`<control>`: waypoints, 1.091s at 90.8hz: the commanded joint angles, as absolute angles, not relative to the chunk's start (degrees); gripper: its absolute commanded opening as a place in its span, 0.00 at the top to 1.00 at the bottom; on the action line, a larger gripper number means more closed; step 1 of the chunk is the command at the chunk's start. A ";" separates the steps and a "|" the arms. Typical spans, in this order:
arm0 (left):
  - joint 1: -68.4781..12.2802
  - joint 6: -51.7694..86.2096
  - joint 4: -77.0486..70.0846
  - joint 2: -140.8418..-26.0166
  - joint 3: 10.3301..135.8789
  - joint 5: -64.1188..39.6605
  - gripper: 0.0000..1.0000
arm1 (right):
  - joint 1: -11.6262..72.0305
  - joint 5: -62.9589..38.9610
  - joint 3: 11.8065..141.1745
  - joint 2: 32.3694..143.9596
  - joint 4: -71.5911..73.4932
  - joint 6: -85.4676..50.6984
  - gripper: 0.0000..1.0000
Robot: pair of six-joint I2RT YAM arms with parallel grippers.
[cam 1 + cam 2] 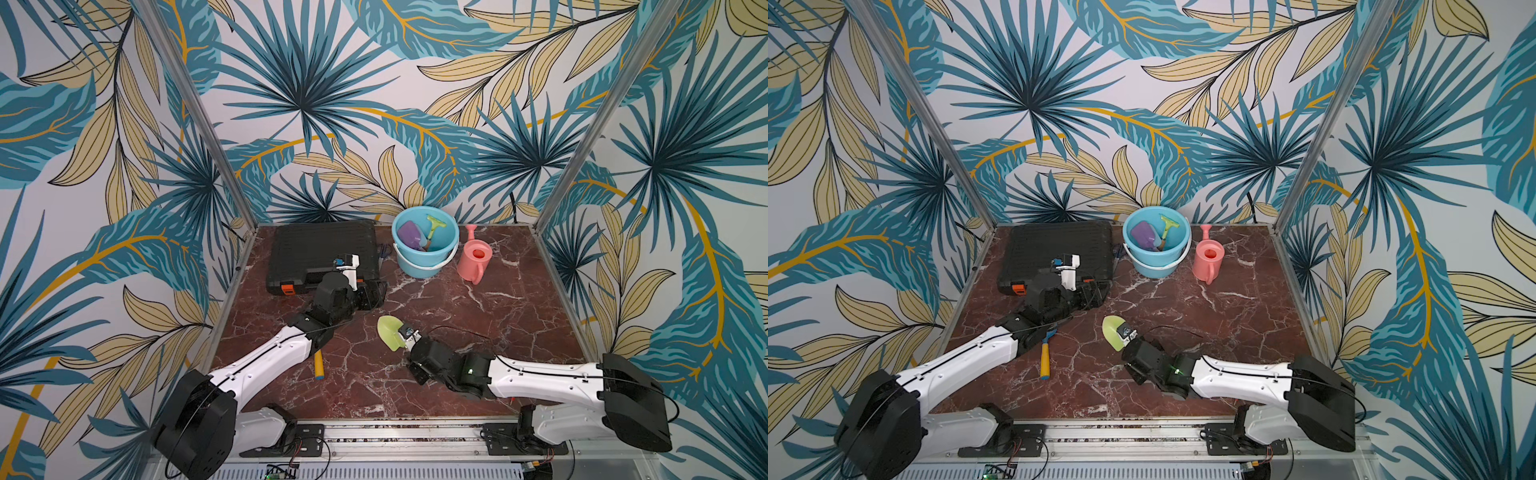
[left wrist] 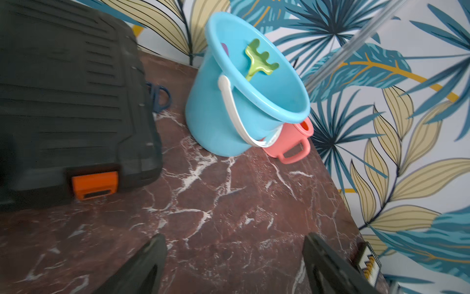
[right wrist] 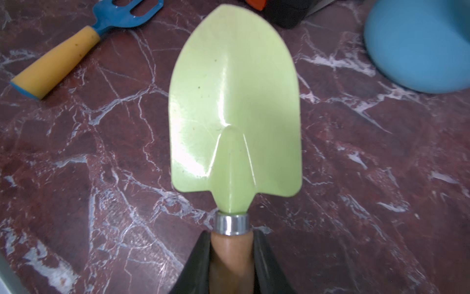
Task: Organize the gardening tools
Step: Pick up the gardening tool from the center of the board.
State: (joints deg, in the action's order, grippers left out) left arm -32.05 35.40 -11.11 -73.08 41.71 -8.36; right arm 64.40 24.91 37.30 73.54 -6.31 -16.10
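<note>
Right gripper (image 3: 231, 240) is clamped on the wooden handle of the green shovel (image 3: 235, 107), jaws tight on both sides just behind the metal collar. The shovel sits mid-table toward the front edge, blade pointing at the back left corner; can't tell if the blade touches the table (image 1: 498, 332). Left gripper (image 2: 233, 241) has jaws wide apart and nothing between them, over bare table just off the near right corner of the black case (image 1: 316, 249). The blue bucket (image 1: 415, 264) stands at the back edge, holding the purple scoop (image 1: 409, 235) and green rake (image 1: 435, 224). The pink watering can (image 1: 475, 259) stands upright, just beside the bucket. The blue fork (image 1: 1044, 357) lies flat toward the front left, partly under the left arm.
</note>
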 commanded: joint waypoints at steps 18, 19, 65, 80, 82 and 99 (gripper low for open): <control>-38.36 34.80 -22.96 -78.81 41.62 -14.56 0.20 | 60.95 34.23 30.85 62.26 -3.36 -21.83 0.89; -38.43 34.80 -23.08 -78.91 41.64 -14.66 0.20 | 60.71 34.25 30.68 61.71 -3.35 -21.90 0.89; -41.86 39.42 -33.13 -88.73 42.75 -18.44 0.50 | 58.62 32.29 27.42 55.46 -1.74 -23.03 0.88; -42.42 39.90 -33.87 -90.16 44.43 -20.00 0.68 | 58.53 32.31 27.42 55.46 -1.81 -22.95 0.88; -42.51 39.86 -33.91 -90.24 44.53 -20.18 0.71 | 58.53 32.33 27.42 55.39 -1.82 -22.94 0.88; -42.89 39.29 -32.88 -89.17 44.72 -20.30 1.00 | 58.54 32.33 27.42 55.30 -1.88 -23.07 0.86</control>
State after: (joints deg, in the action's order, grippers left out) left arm -43.16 40.84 -33.67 -89.36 43.66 -22.37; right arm 58.17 32.53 27.88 55.92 -4.12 -23.09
